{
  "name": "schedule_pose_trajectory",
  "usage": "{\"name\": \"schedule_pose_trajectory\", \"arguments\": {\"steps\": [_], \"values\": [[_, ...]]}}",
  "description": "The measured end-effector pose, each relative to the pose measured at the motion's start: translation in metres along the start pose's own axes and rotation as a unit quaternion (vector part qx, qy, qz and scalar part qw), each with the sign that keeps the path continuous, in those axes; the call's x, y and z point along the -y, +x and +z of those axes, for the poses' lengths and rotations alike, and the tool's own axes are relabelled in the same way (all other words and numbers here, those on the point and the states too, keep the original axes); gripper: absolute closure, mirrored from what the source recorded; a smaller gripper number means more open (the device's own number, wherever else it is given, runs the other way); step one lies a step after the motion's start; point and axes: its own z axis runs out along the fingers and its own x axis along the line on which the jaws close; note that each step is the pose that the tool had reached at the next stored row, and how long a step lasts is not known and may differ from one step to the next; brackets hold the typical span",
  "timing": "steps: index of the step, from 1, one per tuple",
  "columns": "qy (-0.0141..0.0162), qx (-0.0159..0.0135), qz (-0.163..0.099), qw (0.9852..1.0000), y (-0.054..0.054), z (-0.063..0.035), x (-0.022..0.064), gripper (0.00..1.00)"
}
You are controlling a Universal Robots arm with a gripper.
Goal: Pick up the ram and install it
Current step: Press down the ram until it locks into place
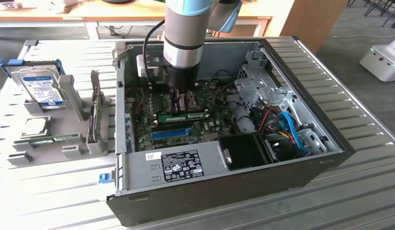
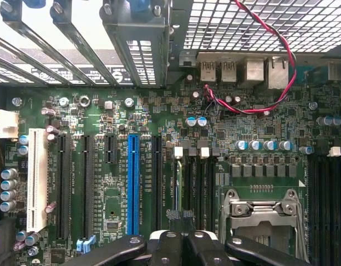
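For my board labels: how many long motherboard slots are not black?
2. A white slot beside silver capacitors; a blue slot between black slots. Others may be hidden.

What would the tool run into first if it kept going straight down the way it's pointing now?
Probably the green ram stick seated on the motherboard inside the open computer case. The tool points straight down right above it, though how much gap remains is hard to judge.

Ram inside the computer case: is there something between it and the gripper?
Nothing visible stands between them. The gripper is directly above the ram, which lies on the motherboard; the red cables run well aside.
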Motion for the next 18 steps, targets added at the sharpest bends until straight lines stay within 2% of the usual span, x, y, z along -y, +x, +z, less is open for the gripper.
{"name": "schedule_pose_trajectory", "arguments": {"steps": [18], "values": [[0.0,0.0,0.0,1.0,0.0001,0.0028,-0.0004,0.89]]}}
